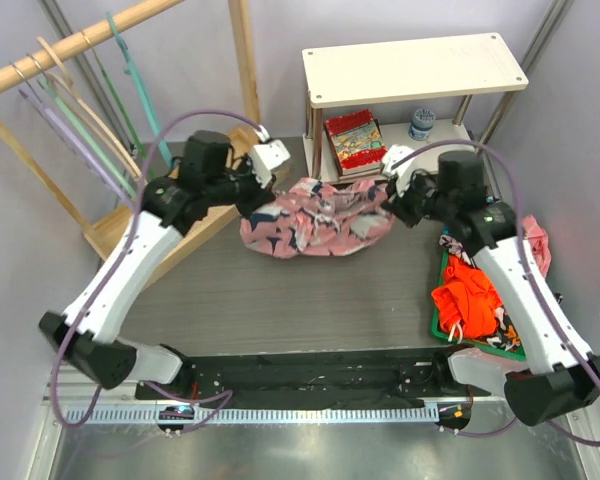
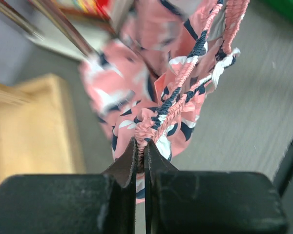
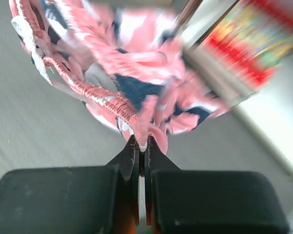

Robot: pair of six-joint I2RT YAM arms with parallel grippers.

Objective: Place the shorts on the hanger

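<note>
The pink shorts, printed in navy and white, hang bunched between my two grippers at the back middle of the table. On their left end my left gripper is shut on the gathered waistband, which sits pinched at the fingertips of the left gripper. On their right end my right gripper is shut on another part of the waistband, fabric clamped between the tips of the right gripper. The teal hanger hangs on the wooden rail at the far left, apart from both grippers.
The wooden rack carries several pale hangers, and its base board lies under the left arm. A white shelf stand with a colourful box is behind the shorts. A green tray at the right holds an orange-red garment.
</note>
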